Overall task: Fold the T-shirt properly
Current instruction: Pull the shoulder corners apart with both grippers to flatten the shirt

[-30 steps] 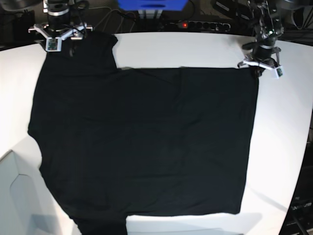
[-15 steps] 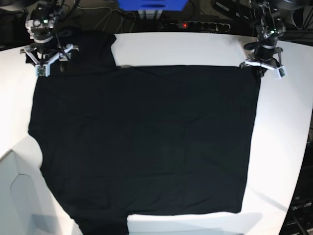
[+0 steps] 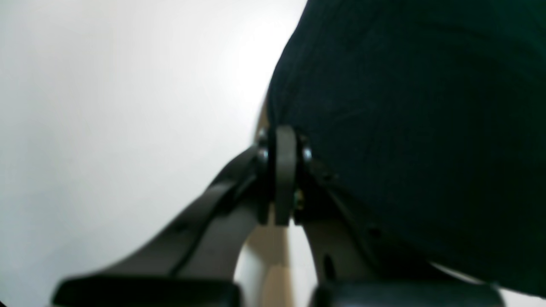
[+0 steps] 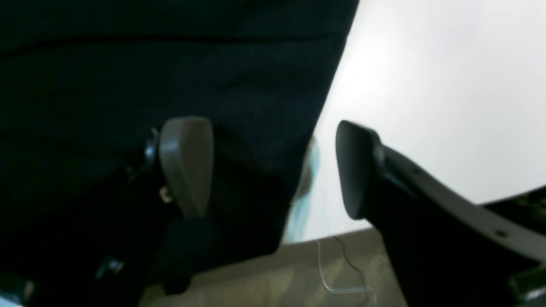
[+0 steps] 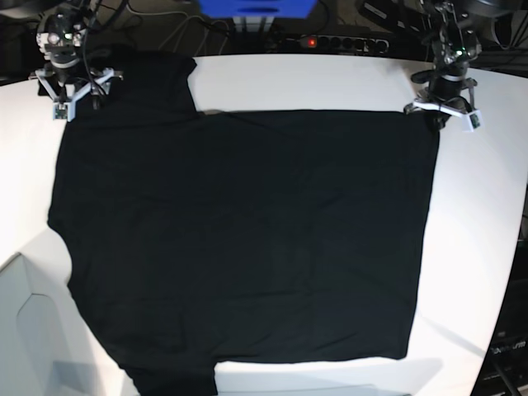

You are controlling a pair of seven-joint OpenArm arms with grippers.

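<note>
The T-shirt lies spread flat across the white table. The left gripper is clamped on the shirt's far corner. The right gripper stands wide apart over the sleeve edge, holding nothing.

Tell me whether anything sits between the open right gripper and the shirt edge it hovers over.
Nothing visible does. The right gripper is open with its jaws straddling the edge of the T-shirt: one finger over the black cloth, the other over the bare white table. No other object lies between them. The left gripper is shut at the far corner.
</note>
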